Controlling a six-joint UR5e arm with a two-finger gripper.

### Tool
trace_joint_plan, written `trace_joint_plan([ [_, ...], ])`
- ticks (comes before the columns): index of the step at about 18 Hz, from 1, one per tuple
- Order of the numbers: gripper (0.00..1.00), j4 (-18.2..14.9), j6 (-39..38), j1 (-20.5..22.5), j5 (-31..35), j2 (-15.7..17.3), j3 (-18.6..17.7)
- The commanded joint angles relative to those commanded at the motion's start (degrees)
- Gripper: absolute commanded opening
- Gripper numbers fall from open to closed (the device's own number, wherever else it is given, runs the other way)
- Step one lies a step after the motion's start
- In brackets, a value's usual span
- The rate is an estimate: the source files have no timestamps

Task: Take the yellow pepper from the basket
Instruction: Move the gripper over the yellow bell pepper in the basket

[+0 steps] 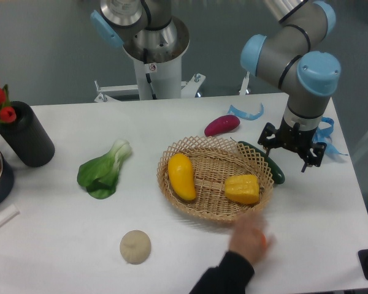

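Note:
The yellow pepper (242,188) lies in the right half of the wicker basket (199,210), which sits mid-table. A longer smooth yellow fruit (182,176) rests in the basket's left half. My gripper (292,155) hangs to the right of the basket, above the table near a dark green cucumber (270,163), fingers pointing down. Its jaws stand apart with nothing between them. It is clear of the pepper, roughly a hand's width to the right and behind.
A person's hand and dark sleeve (245,251) reach in at the front, covering an orange. A purple vegetable (221,125), bok choy (103,171), a beige round lump (135,246), a black vase with red tulips (23,136) and blue tape (246,112) lie around.

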Motion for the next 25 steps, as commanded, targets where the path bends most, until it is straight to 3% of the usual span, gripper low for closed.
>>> trace_joint_plan([
  [2,1.00,0.08,-9.81,-1.14,-0.09,1.49,-0.88],
  [5,1.00,0.35,-24.68,-2.46,-0.09,0.88,-0.53],
  [14,1.00,0.35,-42.71,-7.03,-0.26,-0.61,-0.44],
  [25,1.00,0.35,-56.42,-7.92,-1.49,-1.49,-2.02],
])
